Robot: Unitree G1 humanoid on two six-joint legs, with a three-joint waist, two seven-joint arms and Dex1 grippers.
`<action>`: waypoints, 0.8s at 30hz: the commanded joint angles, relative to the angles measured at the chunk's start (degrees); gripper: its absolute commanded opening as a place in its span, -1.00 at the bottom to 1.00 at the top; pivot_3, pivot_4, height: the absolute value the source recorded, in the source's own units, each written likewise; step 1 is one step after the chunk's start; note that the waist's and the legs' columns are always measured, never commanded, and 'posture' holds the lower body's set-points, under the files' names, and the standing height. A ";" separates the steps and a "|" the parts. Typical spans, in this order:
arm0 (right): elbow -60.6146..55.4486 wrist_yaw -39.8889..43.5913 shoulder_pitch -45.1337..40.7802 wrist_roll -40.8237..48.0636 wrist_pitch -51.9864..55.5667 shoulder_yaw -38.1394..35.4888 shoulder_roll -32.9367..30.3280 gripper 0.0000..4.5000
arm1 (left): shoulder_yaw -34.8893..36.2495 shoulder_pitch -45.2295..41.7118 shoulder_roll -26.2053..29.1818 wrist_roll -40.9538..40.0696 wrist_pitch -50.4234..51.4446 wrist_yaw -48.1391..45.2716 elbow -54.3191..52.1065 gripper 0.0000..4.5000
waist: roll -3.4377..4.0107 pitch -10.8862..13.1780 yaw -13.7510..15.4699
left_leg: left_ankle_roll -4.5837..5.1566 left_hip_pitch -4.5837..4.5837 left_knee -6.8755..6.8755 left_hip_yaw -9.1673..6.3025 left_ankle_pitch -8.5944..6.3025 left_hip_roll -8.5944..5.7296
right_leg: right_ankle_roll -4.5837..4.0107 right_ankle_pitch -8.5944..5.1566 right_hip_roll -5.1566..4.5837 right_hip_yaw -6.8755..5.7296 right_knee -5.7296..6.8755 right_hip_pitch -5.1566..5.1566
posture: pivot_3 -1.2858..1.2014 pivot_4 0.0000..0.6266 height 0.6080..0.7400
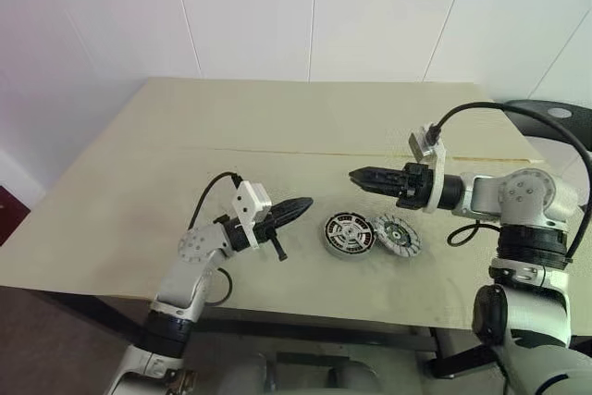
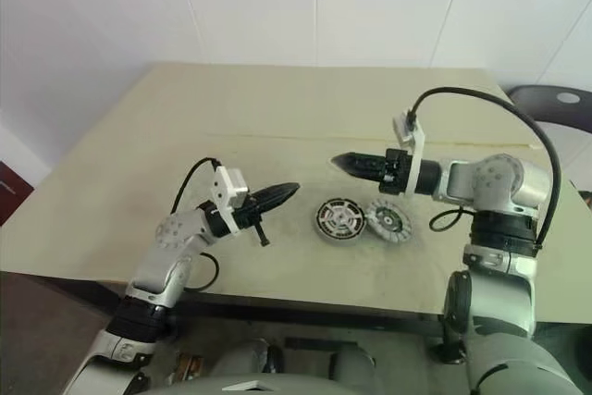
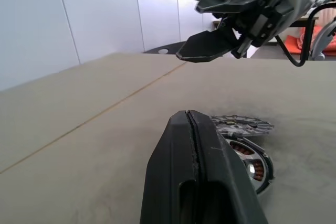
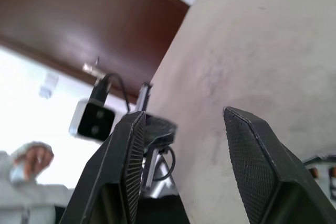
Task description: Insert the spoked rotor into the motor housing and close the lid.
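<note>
The motor housing [image 1: 349, 234] is a round dark disc lying flat near the table's front edge. Coppery windings and a silvery centre show on the motor housing [image 3: 251, 160] in the left wrist view. Its top has a pale spoke-like pattern, and I cannot tell the spoked rotor apart from it. The lid [image 1: 398, 234], grey with a ribbed rim, lies against the housing's right side. My left gripper [image 1: 301, 205] hovers left of the housing, shut and empty. My right gripper [image 1: 359, 175] hangs above and behind the housing, pointing left, open with nothing between its fingers [image 4: 252, 150].
The beige table [image 1: 277, 127] has a seam running across its middle and a front edge close to the parts. A dark round chair [image 1: 555, 113] stands past the table's right corner. A person [image 4: 26, 166] shows far off in the right wrist view.
</note>
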 commanded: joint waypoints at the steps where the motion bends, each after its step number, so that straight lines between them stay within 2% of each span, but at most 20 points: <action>1: 2.68 -5.76 1.85 8.29 0.47 -1.99 -1.75 0.09 | 0.78 0.38 1.41 -0.65 0.60 -0.82 -2.06 -1.00 | 0.00 0.00 0.07 | 0.01 0.00 0.00 0.01 0.00 0.00 | -0.08 -0.05 0.00 0.00 -0.02 0.00 | 0.03 -1.00 1.00; 8: 0.58 -7.56 14.89 37.41 0.47 6.73 -12.38 0.09 | 0.36 0.74 2.01 0.45 -0.11 -0.36 -0.78 -1.00 | -0.01 0.01 0.35 | 0.23 0.00 0.05 0.00 0.07 -0.01 | -0.12 -0.07 -0.02 -0.02 -0.07 0.10 | 0.03 -1.00 1.00; 12: -3.88 -8.78 23.45 48.43 0.47 11.72 -17.34 0.09 | -0.24 0.71 1.27 1.31 -0.74 0.02 0.01 -1.00 | -0.02 0.03 0.24 | 0.25 0.05 0.08 -0.01 0.08 0.02 | -0.11 -0.07 0.02 -0.04 -0.06 0.17 | 0.03 -1.00 1.00; 16: -5.42 -13.25 29.23 47.22 0.45 12.97 -18.41 0.09 | -0.26 0.78 0.93 1.65 -0.90 0.26 0.14 -1.00 | -0.07 0.05 0.32 | 0.26 0.14 0.13 -0.02 0.08 0.02 | -0.08 -0.07 0.02 -0.04 -0.10 0.31 | 0.03 -1.00 1.00; 19: -3.40 -16.92 29.15 44.19 -1.55 11.49 -17.05 0.09 | -0.17 0.82 0.87 1.70 -0.79 0.31 0.29 -1.00 | -0.06 0.05 0.28 | 0.25 0.20 0.14 -0.02 0.07 0.03 | -0.05 -0.06 0.02 -0.05 -0.19 0.39 | 0.03 -1.00 1.00; 24: -3.77 -18.44 29.95 41.20 -2.30 10.55 -16.03 0.09 | -0.12 0.74 0.87 1.92 -0.81 0.28 0.53 -1.00 | -0.06 0.05 0.49 | 0.26 0.19 0.12 -0.02 0.07 0.03 | 0.00 -0.03 0.02 -0.07 -0.30 0.41 | 0.03 -1.00 1.00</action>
